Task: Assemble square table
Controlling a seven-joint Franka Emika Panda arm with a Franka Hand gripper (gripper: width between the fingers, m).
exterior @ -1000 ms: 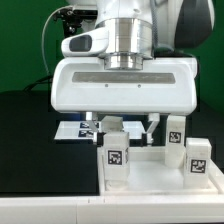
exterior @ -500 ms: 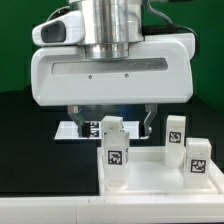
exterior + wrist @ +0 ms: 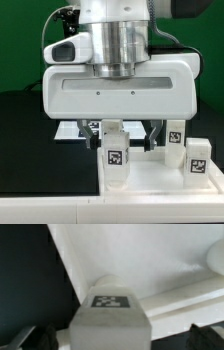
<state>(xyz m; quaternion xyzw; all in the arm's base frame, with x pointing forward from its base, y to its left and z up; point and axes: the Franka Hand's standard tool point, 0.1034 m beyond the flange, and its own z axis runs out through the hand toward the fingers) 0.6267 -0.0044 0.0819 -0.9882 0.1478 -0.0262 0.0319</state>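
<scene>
The gripper [image 3: 127, 135] hung low over the square table's slab [image 3: 160, 178], jaws spread wide on either side of a leg [image 3: 116, 154] without touching it. That leg stood upright on the slab's near corner at seven o'clock; two more legs [image 3: 177, 139] [image 3: 198, 158] stood at three o'clock.
</scene>
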